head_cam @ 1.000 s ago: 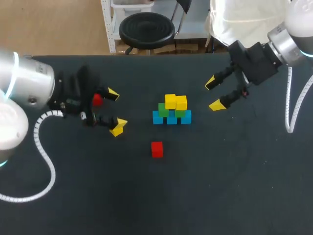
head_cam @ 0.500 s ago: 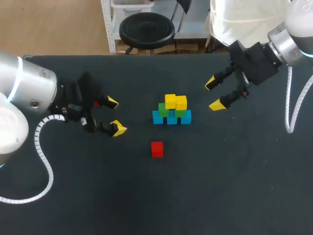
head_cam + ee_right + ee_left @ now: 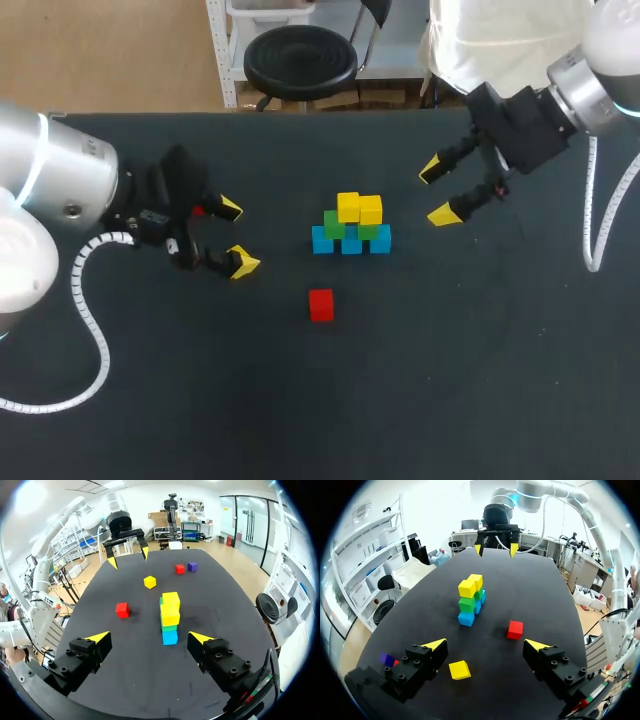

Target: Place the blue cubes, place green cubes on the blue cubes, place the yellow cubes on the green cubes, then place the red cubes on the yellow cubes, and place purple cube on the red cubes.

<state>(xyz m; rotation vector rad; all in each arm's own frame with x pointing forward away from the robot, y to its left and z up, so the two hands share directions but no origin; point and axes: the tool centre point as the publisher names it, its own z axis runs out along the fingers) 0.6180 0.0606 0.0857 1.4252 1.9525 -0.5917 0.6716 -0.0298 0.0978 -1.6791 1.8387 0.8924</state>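
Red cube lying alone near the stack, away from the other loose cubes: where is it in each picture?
Head view: the red cube lies alone, nearer the camera than the stack.
Left wrist view: red cube ahead of the left gripper, beside the stack.
Right wrist view: red cube ahead of the right gripper, beside the stack.
Shared landmark: the blue, green and yellow stack.

table [image 3: 450,380] black | stack [image 3: 351,225] blue, green, yellow | loose cube [image 3: 321,305] red
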